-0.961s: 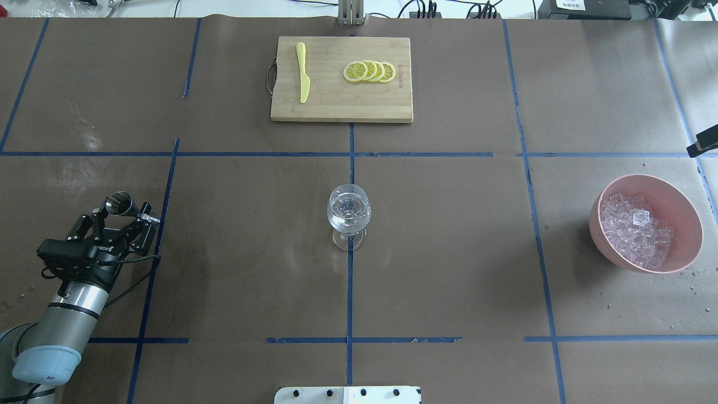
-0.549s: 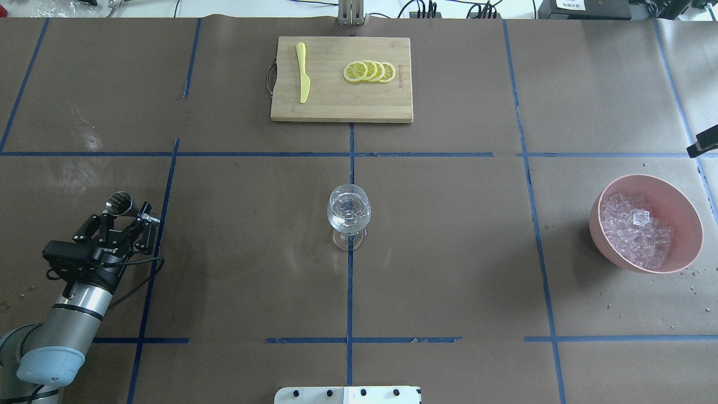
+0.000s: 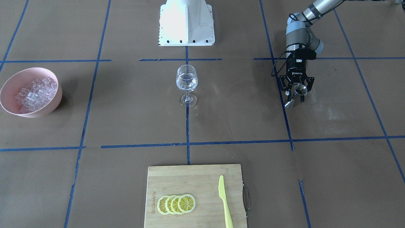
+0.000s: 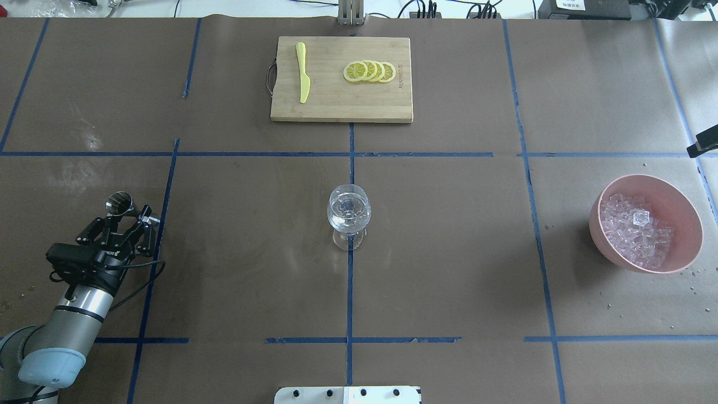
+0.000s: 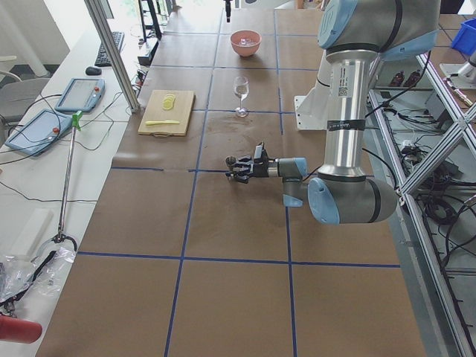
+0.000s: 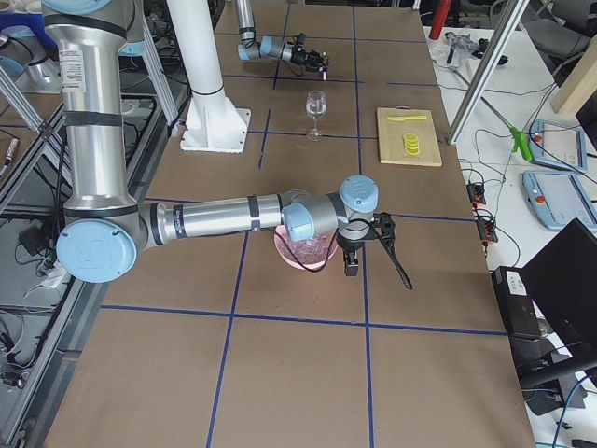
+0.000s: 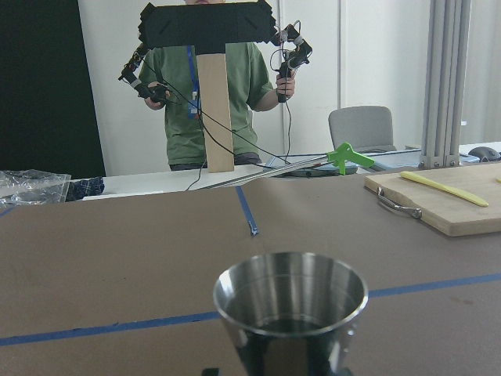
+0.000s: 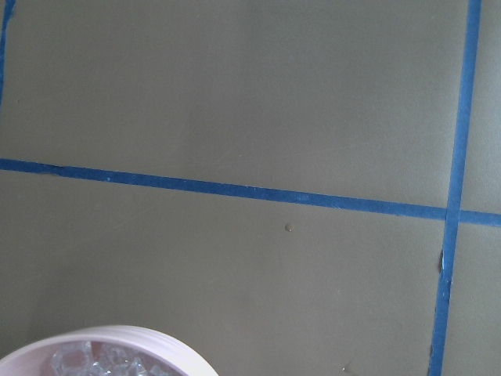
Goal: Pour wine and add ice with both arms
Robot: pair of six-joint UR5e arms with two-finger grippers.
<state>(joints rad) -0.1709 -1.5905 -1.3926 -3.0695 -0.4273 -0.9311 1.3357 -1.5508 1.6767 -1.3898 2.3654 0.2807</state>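
A wine glass [image 4: 348, 210] with clear liquid stands at the table's centre; it also shows in the front view [image 3: 186, 79]. A pink bowl [image 4: 681, 193] at the right holds the ice [image 4: 634, 235]. My left gripper [image 4: 120, 223] is half open and closing at the left. A steel jigger [image 4: 119, 202] stands upright between its fingers, and shows large at the bottom of the left wrist view [image 7: 291, 301]. My right gripper [image 6: 351, 263] hangs beside the bowl in the exterior right view, but I cannot tell its state. The right wrist view shows the bowl's rim [image 8: 117, 337].
A wooden cutting board [image 4: 336, 106] at the far side carries lemon slices [image 4: 370, 71] and a yellow knife [image 4: 303, 73]. The white pedestal [image 3: 186, 22] is at the table's near edge. My right gripper [image 4: 704, 143] pokes in at the right edge. A person [image 7: 215, 94] stands beyond the table.
My left gripper has partly closed around the jigger. The jigger has stayed where it stood. The glass and the bowl have not moved.
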